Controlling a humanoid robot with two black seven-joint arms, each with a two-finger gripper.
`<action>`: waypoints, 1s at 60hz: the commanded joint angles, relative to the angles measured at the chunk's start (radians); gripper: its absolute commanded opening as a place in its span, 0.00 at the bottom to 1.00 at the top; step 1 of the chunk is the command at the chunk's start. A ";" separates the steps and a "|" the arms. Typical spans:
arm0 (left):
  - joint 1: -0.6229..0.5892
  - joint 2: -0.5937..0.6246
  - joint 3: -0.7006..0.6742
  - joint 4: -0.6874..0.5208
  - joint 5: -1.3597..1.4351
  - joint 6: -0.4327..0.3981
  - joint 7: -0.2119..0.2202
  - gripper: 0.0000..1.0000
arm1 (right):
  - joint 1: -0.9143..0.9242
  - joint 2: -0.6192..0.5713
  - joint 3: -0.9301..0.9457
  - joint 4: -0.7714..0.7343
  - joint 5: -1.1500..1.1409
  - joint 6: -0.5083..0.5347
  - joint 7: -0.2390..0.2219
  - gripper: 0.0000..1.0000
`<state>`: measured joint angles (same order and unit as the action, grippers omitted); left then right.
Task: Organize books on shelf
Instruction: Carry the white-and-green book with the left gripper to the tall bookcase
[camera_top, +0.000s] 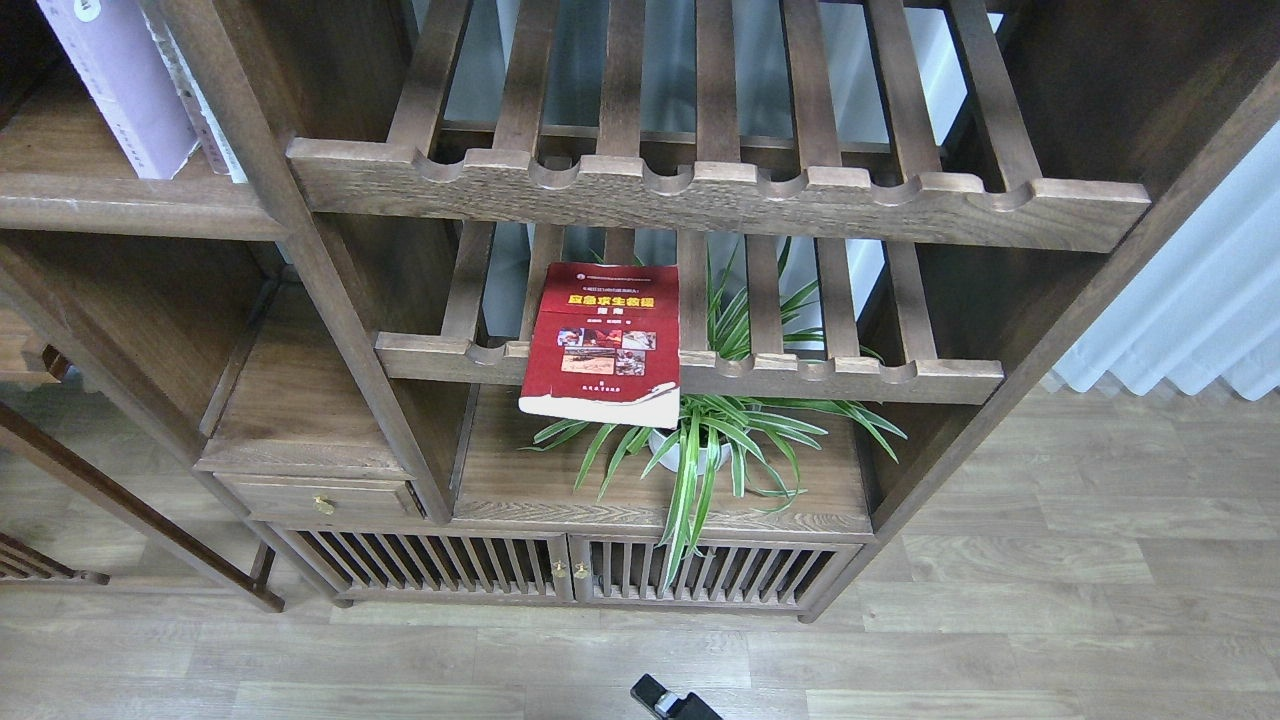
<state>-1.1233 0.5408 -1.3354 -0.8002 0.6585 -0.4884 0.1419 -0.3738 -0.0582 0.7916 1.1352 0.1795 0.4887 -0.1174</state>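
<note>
Books visible: 3. One red paperback (607, 340) lying on the lower slatted rack (850, 378); one lavender book (125, 85) and one partly hidden book (205, 110) upright on plank shelf (120, 205). Slatted racks: 2, upper (720, 195). Potted plants (700, 440): 1. Brass knobs: 3.

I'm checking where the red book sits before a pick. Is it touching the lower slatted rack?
Touching. The head view shows the red book lying flat on the lower slatted rack, its near edge overhanging the scalloped front rail.
</note>
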 joint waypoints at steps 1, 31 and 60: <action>0.019 -0.001 0.002 -0.004 -0.046 0.000 0.004 0.53 | 0.001 0.000 0.000 0.000 0.001 0.000 0.001 1.00; 0.151 0.139 -0.051 -0.106 -0.234 0.000 -0.001 0.52 | 0.018 0.009 0.005 0.000 0.006 0.000 0.005 1.00; 0.692 0.206 -0.315 -0.467 -0.402 0.000 0.002 0.54 | 0.046 0.032 0.024 -0.002 0.008 0.000 0.025 1.00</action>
<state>-0.5486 0.7481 -1.5871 -1.2037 0.2769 -0.4888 0.1459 -0.3305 -0.0272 0.8156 1.1342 0.1862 0.4887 -0.0967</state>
